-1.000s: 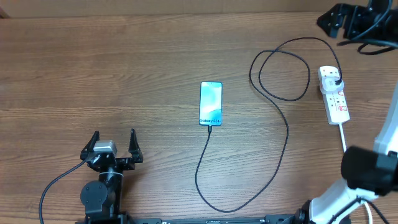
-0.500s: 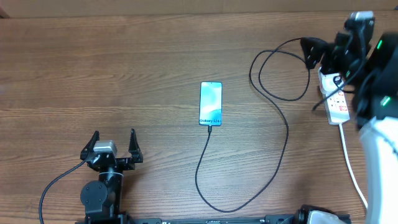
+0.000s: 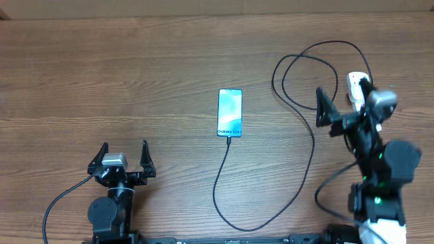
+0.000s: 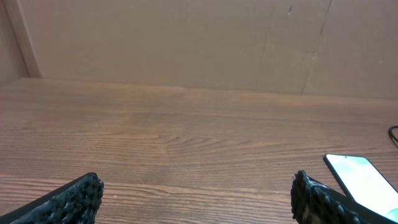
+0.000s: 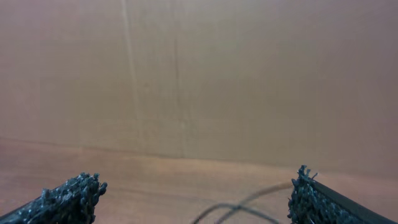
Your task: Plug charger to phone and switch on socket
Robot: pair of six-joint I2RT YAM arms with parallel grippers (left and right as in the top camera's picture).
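The phone (image 3: 230,112) lies flat mid-table with its teal screen lit; its corner also shows in the left wrist view as the phone (image 4: 364,180). The charger (image 3: 313,146), a thin black cable, meets the phone's near edge, curves along the front and loops up toward the socket (image 3: 353,80). Only the white far end of the socket shows; my right arm covers the rest. My right gripper (image 3: 342,95) hovers open beside it, and the cable (image 5: 239,210) appears blurred between its fingertips (image 5: 69,198). My left gripper (image 3: 123,152) rests open near the front left, holding nothing.
A cardboard wall (image 4: 199,43) stands along the table's far edge. The cable's double loop (image 3: 305,74) lies just left of the socket. The left arm's own black lead (image 3: 57,203) trails off the front edge.
The right arm has swung in from the far right corner and now sits over the socket, hiding most of it. The left arm, phone and cable have not moved.
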